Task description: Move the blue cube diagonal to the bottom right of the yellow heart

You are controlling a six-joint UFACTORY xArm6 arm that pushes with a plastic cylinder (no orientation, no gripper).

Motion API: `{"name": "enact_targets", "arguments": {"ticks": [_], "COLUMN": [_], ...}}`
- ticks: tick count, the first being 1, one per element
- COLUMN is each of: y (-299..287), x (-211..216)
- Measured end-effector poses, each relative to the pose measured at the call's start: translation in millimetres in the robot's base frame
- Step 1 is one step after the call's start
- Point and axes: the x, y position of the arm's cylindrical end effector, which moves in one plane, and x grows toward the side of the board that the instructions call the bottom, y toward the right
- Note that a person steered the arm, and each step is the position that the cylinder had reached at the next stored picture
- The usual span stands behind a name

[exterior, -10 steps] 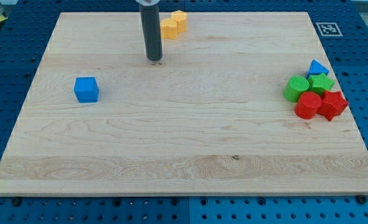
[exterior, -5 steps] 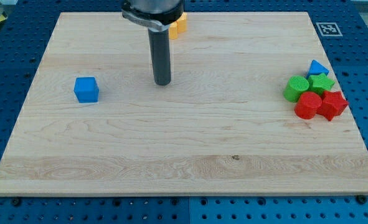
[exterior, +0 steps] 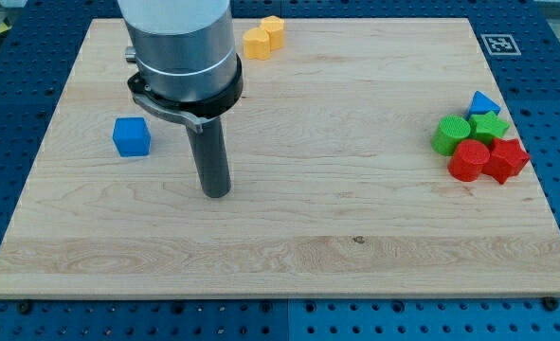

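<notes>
My tip [exterior: 216, 194], a bare rod with no jaws, rests on the wooden board [exterior: 289, 256]. The blue cube [exterior: 131, 136] sits up and to the view's left, apart, nothing between. The yellow heart [exterior: 258, 42] and yellow hexagon [exterior: 274, 28] lie toward the view's top. Red, green and blue blocks [exterior: 479, 140] cluster far right.

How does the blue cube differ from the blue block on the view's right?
The blue cube is box-shaped; the blue triangular block comes to a point. The blue cube stands alone at the view's left, with my tip to its lower right, apart from it; the blue triangular block sits at the top of a cluster, against the green star-like block. Both are blue and rest on the wooden board.
</notes>
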Motion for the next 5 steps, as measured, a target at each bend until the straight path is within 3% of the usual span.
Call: {"name": "enact_targets", "arguments": {"ticks": [3,5], "y": [-32.9,-100.9], "x": [20.8,-7.9]}}
